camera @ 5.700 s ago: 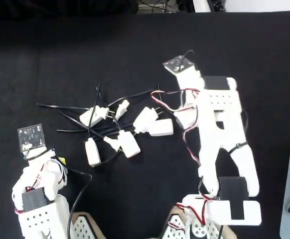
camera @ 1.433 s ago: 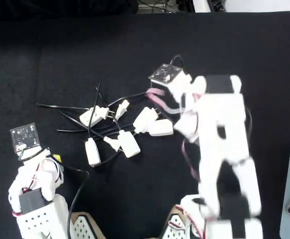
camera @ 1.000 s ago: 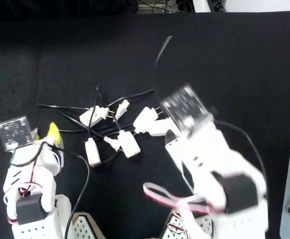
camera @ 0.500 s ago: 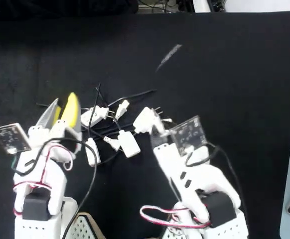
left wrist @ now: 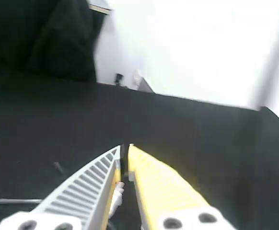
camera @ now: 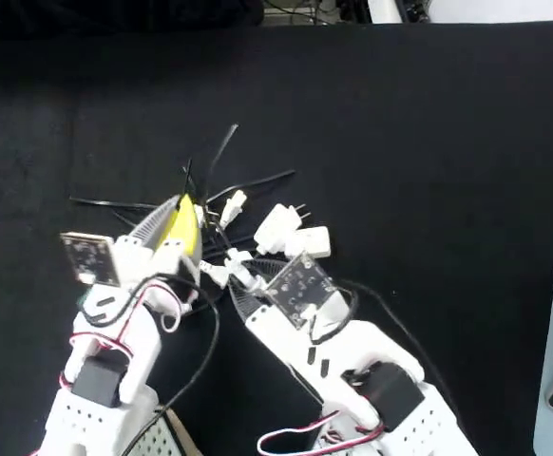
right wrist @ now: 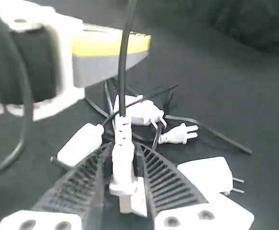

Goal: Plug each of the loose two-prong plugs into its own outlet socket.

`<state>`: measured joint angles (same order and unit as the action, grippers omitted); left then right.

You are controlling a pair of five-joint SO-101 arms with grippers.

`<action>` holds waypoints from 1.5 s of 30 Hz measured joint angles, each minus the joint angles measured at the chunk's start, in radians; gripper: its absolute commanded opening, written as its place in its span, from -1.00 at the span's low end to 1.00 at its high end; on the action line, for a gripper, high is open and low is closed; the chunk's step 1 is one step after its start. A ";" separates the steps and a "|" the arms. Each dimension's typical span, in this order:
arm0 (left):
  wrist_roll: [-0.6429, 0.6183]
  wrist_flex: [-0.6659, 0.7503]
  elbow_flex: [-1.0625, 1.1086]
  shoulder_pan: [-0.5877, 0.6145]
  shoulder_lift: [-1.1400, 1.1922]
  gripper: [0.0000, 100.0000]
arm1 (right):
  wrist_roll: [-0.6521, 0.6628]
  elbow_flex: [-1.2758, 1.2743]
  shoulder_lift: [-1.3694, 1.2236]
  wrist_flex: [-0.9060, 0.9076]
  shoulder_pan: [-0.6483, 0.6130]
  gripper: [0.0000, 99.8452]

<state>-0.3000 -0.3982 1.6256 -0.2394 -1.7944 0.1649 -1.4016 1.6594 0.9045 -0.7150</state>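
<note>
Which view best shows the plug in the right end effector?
Right wrist view: the white plug is gripped by the right end effector, its black cord rising. The high view shows it smaller, between that arm's fingers; the left wrist view leaves it unclear.

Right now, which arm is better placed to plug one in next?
Right. Its gripper is shut on a white plug, with the cord running up from it, so it can likely go straight to plugging in. The left gripper is shut with no plug seen in it.

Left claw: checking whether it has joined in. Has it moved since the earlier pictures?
Yes. In the high view the left claw swung up and right, reaching the tangle of plugs.
</note>
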 measured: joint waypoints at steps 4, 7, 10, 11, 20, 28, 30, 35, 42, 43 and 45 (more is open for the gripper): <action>0.072 -0.028 0.000 -0.115 -0.002 -0.94 | 0.005 0.000 -0.083 -0.003 0.000 -0.98; 0.098 -0.115 -0.005 -0.187 -0.002 -0.94 | 0.005 -0.002 -0.158 -0.003 0.000 -0.98; 0.100 -0.212 -0.041 -0.219 -0.002 -0.94 | 0.005 0.000 -0.218 -0.006 0.000 -0.98; 0.101 -0.236 -0.058 -0.222 -0.002 -0.94 | 0.005 0.000 -0.235 -0.006 0.000 -0.98; 0.106 -0.347 -0.146 -0.244 -0.002 -0.94 | -0.017 0.000 -0.279 -0.006 0.000 -0.98; 0.112 -0.348 -0.147 -0.256 -0.002 -0.94 | -0.017 0.035 -0.281 0.011 0.000 -0.98; 0.112 -0.350 -0.150 -0.229 -0.002 -0.94 | -0.015 0.103 -0.281 0.048 -0.002 -0.98; 0.110 -0.385 -0.170 -0.098 -0.002 -0.94 | -0.015 0.229 -0.281 0.127 -0.002 -0.98; 0.110 -0.385 -0.190 -0.138 -0.002 -0.94 | -0.015 0.242 -0.281 0.127 -0.055 -0.98; 0.110 -0.388 -0.196 -0.163 -0.002 -0.94 | -0.015 0.242 -0.281 0.127 -0.063 -0.98; 0.112 -0.414 -0.221 -0.219 -0.002 -0.94 | -0.017 0.242 -0.281 0.127 -0.064 -0.98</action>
<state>-0.1880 -0.8124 1.4047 -0.4588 -1.7960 0.1481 -1.1592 1.3786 1.0319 -0.7795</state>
